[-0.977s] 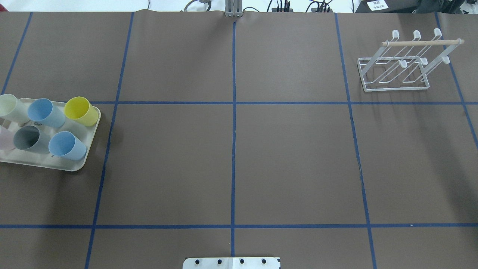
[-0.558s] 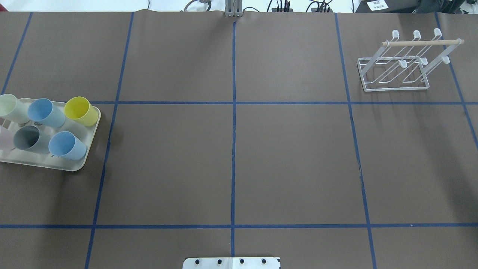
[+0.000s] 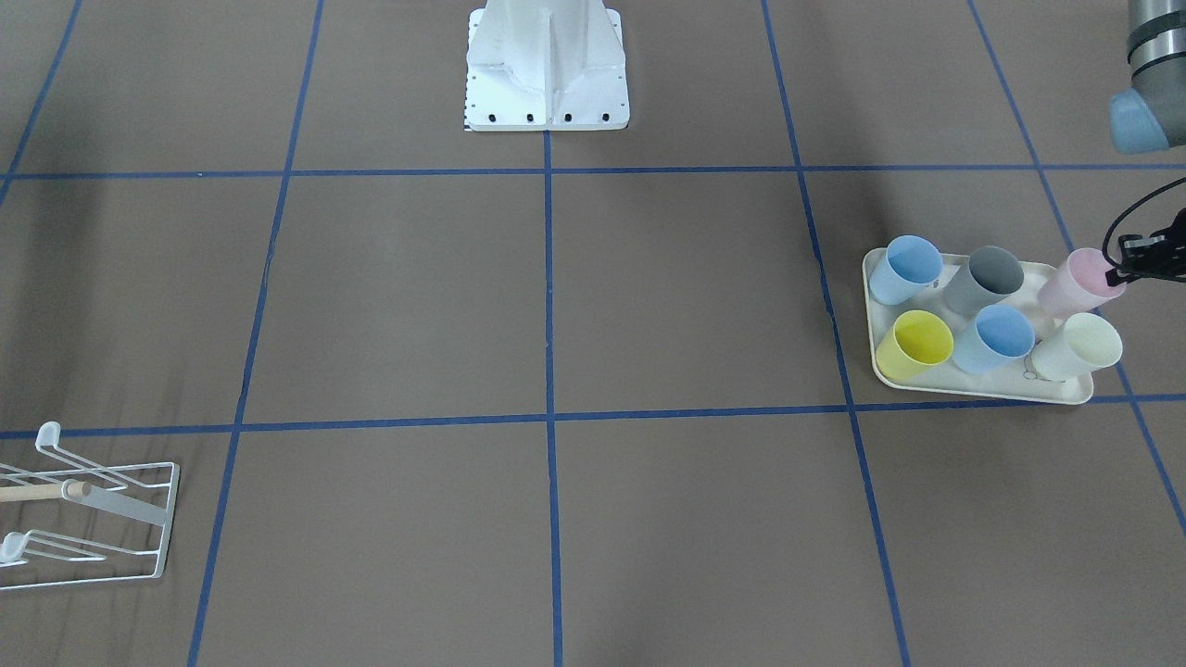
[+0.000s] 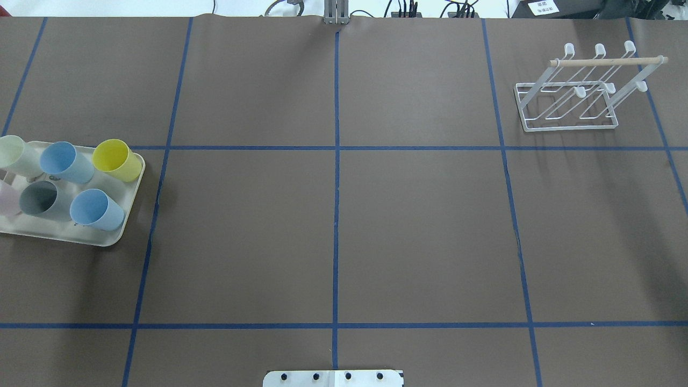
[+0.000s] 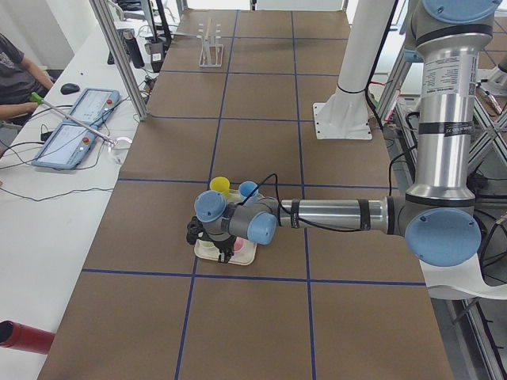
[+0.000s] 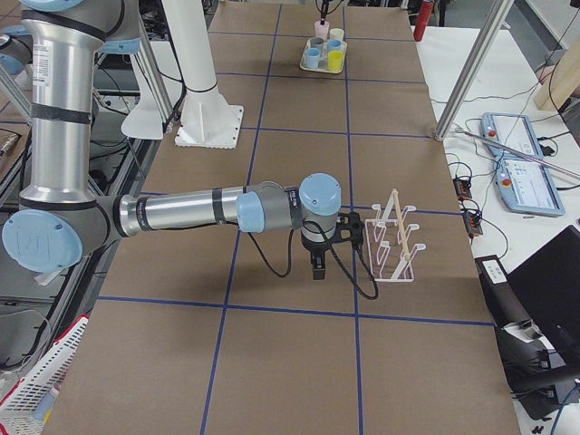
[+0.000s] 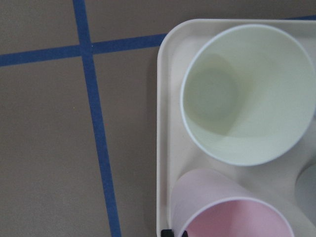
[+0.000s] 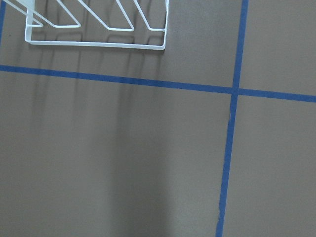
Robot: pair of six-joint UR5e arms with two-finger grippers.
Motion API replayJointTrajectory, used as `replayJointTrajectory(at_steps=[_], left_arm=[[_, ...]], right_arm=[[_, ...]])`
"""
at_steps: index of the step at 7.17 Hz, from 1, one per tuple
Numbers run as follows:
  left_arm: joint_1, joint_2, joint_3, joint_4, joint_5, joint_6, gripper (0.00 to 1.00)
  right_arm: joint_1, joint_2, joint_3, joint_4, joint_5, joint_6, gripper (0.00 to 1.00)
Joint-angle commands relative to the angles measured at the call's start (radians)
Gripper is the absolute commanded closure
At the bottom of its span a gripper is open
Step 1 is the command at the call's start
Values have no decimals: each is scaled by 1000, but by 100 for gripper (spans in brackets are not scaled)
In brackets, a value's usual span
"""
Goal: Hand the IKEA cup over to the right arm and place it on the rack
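Note:
Several IKEA cups stand on a cream tray (image 3: 982, 395): a pink cup (image 3: 1073, 283), a cream cup (image 3: 1079, 347), a grey one (image 3: 991, 280), a yellow one (image 3: 917, 345) and two blue ones. My left gripper (image 3: 1132, 261) hangs over the tray's outer end, right at the pink cup's rim (image 7: 232, 217); it is shut on the rim. The white wire rack (image 4: 570, 127) with its wooden rod stands empty at the far right. My right gripper (image 6: 314, 269) hovers beside the rack (image 6: 395, 250); whether it is open or shut cannot be told.
Brown table paper carries a blue tape grid. The robot's white base plate (image 3: 547, 102) sits at the near middle edge. The tray (image 4: 107, 239) is at the overhead view's left edge. An operator and tablets are at a side bench (image 5: 75, 131).

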Motion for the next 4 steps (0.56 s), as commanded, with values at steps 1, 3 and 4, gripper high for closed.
replayJointTrajectory(at_steps=[1,3,4], left_arm=[[-76,3,-154,152,-1,8,100],[-96,-11,-422,405,8,-86,100],[-93,-20,-482,403,-4,-217,100]], right_arm=[[-9,7,1,45,19,-1,0],[-41,10,2,198,19,73,1],[-91,32,2,287,19,144,1]])
